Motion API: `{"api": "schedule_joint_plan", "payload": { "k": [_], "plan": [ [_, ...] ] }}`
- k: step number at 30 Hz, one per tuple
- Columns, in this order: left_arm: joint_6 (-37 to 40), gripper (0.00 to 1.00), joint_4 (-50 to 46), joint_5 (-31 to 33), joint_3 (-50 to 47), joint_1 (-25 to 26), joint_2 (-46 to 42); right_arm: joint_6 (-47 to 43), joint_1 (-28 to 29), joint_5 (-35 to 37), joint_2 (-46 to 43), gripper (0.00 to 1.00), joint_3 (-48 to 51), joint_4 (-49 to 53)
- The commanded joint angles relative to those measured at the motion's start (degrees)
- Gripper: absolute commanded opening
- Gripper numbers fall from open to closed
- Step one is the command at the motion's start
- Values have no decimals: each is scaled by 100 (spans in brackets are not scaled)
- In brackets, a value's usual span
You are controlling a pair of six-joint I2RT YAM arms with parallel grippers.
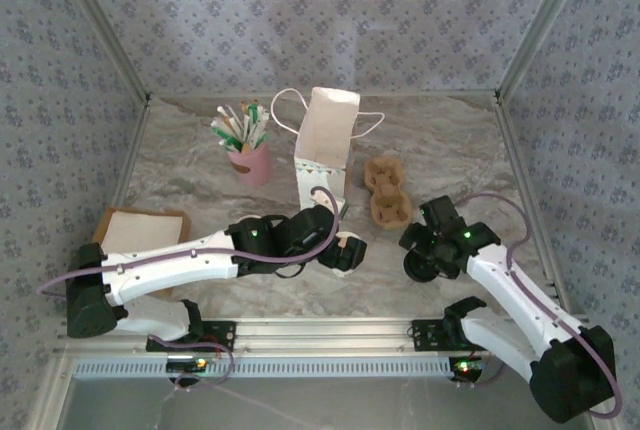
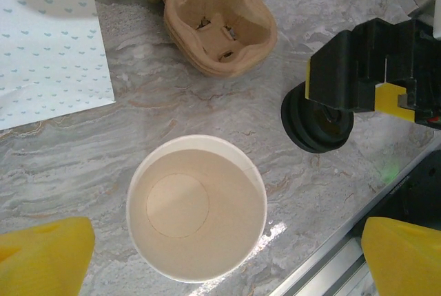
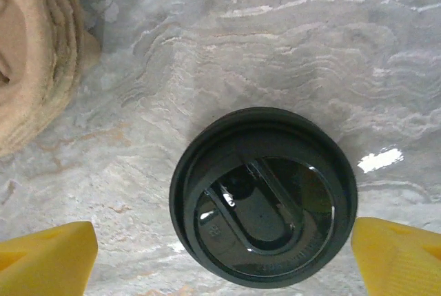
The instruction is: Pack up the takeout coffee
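Wide-open left jaws hang over the uncapped paper cup [image 2: 196, 206], wide right jaws over the black lid [image 3: 263, 196] on the bench [image 3: 275, 48]. Lidding, then loading the pulp carrier [image 2: 207, 20] and paper bag [image 1: 325, 145], remains.

a pink cup [image 1: 253, 164] stands at the back left of the grey marbled table [image 1: 450, 140], stuffed with green-and-white sticks [image 1: 240, 128]. a brown cardboard tray [image 1: 150, 213] holding white paper [image 1: 135, 233] lies at the left edge. floral-patterned walls [image 1: 330, 20] enclose the table.

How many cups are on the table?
2. A white paper cup sits in front of the paper bag; a pink cup holding sticks stands left of it. More may hide inside the bag.
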State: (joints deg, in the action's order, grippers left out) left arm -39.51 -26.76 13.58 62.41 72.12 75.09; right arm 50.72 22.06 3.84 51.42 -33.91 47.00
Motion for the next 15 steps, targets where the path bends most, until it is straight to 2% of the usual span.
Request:
{"api": "schedule_joint_plan", "payload": {
  "k": [1, 5, 15],
  "plan": [
    [-21, 100, 109, 131, -48, -4, -75, -857, -167, -95, -315, 94, 254, -74],
    [-36, 99, 110, 85, -30, -36, -38, -1094, -423, -600, -385, 89, 555, -579],
    [-63, 99, 101, 67, -41, -52, -17, -1275, -515, -578, -24, 82, 658, -848]
  ]
}}
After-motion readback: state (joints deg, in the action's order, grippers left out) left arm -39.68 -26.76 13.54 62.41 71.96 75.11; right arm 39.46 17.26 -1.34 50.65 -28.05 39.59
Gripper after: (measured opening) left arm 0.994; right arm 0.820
